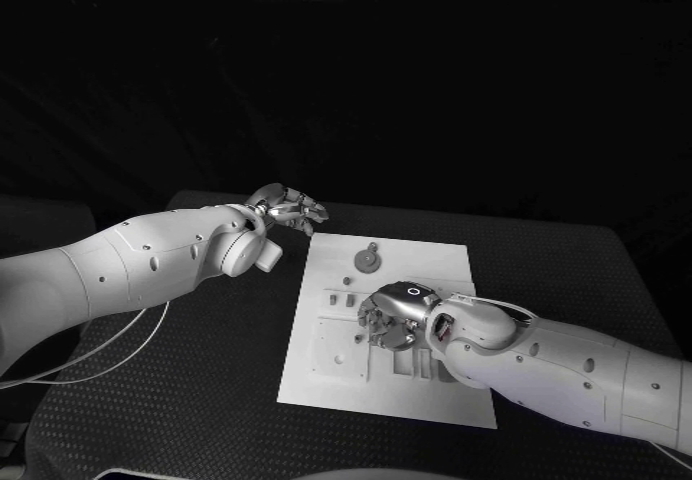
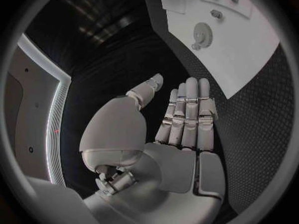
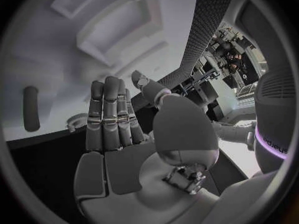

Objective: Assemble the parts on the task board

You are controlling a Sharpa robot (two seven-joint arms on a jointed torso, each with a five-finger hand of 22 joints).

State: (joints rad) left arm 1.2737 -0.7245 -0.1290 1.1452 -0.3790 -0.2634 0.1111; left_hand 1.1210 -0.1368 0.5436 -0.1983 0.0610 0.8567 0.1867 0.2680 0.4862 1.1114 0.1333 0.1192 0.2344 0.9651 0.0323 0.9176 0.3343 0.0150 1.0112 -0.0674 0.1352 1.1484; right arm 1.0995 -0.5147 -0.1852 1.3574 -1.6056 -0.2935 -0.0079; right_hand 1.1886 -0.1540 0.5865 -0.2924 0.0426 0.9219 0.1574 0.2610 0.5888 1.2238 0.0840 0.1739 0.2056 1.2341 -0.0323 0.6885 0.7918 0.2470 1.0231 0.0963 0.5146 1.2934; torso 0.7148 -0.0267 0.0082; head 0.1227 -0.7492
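The bench (image 1: 188, 380) under me is black and finely textured, with darkness all round it. In its middle lies the white task board (image 1: 433, 260), its long side running away from me. Toward the board's far end a round toothed grey part (image 1: 371, 260) lies flat, and my left wrist view shows it too (image 2: 202, 34). Nearer the middle, small grey parts (image 1: 343, 297) sit in a cluster, and there are raised white frames (image 3: 118, 22) and a dark block (image 3: 30, 108) on the board's surface.

My right hand (image 1: 389, 318) hangs over the middle of the board, palm toward it; in my right wrist view its fingers (image 3: 107, 117) are straight, side by side, with the thumb out, and nothing is in them. My left hand (image 1: 289, 213) is off the board, over the bench just beside the board's far left corner. Its fingers (image 2: 187, 114) too are extended together, thumb apart, holding nothing and touching none of the parts.
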